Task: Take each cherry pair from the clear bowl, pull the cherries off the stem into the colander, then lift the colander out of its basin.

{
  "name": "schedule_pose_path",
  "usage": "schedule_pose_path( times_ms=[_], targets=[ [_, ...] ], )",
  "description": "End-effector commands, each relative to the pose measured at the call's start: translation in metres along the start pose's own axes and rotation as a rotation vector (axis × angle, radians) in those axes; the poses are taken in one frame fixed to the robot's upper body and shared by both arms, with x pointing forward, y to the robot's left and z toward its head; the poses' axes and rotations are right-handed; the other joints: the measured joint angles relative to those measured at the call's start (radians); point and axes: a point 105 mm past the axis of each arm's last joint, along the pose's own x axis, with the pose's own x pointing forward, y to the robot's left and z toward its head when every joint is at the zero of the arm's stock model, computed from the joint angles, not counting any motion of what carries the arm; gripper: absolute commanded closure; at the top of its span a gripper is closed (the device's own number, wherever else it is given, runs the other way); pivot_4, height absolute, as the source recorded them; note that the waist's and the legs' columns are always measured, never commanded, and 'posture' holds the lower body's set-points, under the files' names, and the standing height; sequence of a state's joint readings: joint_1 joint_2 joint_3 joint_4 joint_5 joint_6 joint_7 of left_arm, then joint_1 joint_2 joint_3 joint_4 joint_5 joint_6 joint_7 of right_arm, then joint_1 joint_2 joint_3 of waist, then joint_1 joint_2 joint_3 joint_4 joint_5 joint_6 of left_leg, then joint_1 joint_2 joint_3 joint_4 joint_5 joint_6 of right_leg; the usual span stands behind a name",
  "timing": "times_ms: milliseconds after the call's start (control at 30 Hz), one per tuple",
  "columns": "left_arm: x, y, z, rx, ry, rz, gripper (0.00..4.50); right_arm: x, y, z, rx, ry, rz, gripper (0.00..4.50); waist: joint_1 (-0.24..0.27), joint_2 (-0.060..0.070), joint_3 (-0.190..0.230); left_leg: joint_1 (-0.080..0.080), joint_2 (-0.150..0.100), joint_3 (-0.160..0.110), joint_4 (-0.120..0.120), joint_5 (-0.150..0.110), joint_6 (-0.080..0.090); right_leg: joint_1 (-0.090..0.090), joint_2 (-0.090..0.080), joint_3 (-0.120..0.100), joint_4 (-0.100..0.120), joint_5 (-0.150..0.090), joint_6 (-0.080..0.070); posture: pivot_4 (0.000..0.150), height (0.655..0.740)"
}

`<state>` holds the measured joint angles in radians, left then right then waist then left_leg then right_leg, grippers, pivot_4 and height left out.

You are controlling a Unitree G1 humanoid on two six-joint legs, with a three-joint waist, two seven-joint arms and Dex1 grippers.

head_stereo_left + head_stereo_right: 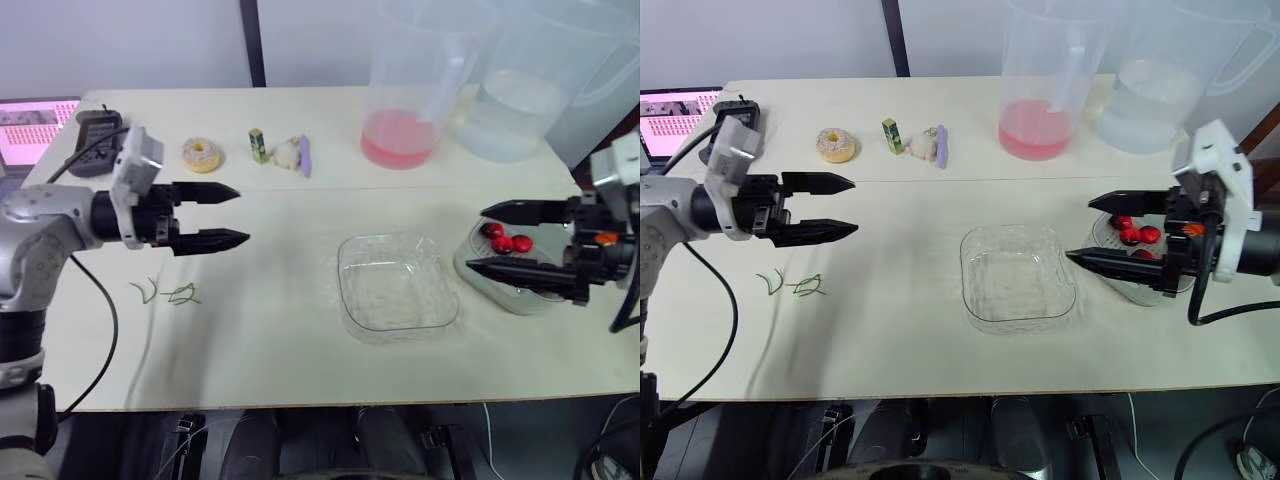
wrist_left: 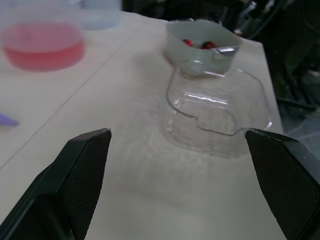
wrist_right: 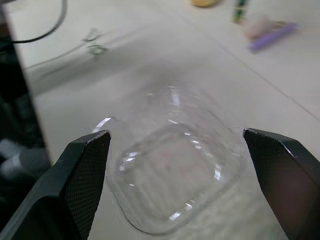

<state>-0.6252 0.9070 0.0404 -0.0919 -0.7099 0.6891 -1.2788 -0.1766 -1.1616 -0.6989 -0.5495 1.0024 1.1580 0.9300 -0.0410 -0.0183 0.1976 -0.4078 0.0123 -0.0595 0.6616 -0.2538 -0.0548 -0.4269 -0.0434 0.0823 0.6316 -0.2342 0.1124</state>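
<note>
1. The clear bowl [image 1: 397, 283] sits in the middle of the table and looks empty, so I'd judge the stemming is finished and the lift is what's left.
2. The colander [image 2: 202, 36] is just to the right of the bowl, almost touching it. It sits in its basin [image 1: 510, 300]; from here I can't quite tell where one wall ends and the other begins.
3. The right gripper [image 1: 478, 238] hangs directly over the colander with its fingers spread wide and nothing held. They lie level and point toward the bowl, one across the far side and one along the near rim.
4. The left gripper [image 1: 242, 215] is also spread wide and empty. It is well apart from the colander, beyond the bowl, so the right arm is plainly nearer for the lift.
5. Counted: one bowl, one colander and four cherries [image 1: 521, 243] showing red inside it, though the fingers may hide more. Two green stems [image 1: 183, 294] lie on the table below the left gripper.
</note>
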Motion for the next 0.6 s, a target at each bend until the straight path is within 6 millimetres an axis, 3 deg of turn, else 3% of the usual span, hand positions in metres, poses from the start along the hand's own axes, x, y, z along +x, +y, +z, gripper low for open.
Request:
schedule_pose_path(
  times_ms=[33, 133, 467, 600],
  targets=[
    [0.014, -0.002, 0.017, 0.053, -0.039, -0.068, 0.02, -0.018, -0.002, -0.004, -0.028, 0.03, -0.125, 0.0, 0.01, 0.0, 0.0, 0.0, 0.0, 0.0, 0.0, 0.0, 0.0, 0.0, 0.0, 0.0, 0.0, 0.0, 0.0, 0.15, 0.74],
    [0.03, -0.009, 0.026, 0.068, -0.077, -0.161, 0.02, -0.043, -0.006, -0.024, 0.0, 0.118, -0.257, 0.0, 0.021, 0.0, 0.0, -0.001, 0.0, 0.0, 0.002, 0.0, 0.0, 0.001, 0.0, 0.0, 0.0, 0.0, 0.0, 0.15, 0.74],
    [0.059, -0.027, 0.039, 0.105, -0.124, -0.334, 0.02, -0.131, -0.007, -0.061, 0.081, 0.254, -0.547, 0.0, 0.024, -0.002, -0.001, 0.001, 0.0, 0.0, 0.003, -0.001, 0.001, 0.004, 0.0, 0.0, -0.001, -0.003, 0.005, 0.15, 0.74],
    [0.064, -0.03, 0.043, 0.112, -0.149, -0.349, 0.02, -0.152, -0.002, -0.075, 0.093, 0.307, -0.593, 0.0, 0.022, -0.002, -0.001, 0.001, 0.0, 0.0, 0.003, -0.001, 0.001, 0.004, 0.0, 0.0, -0.001, -0.003, 0.004, 0.15, 0.74]
  ],
)
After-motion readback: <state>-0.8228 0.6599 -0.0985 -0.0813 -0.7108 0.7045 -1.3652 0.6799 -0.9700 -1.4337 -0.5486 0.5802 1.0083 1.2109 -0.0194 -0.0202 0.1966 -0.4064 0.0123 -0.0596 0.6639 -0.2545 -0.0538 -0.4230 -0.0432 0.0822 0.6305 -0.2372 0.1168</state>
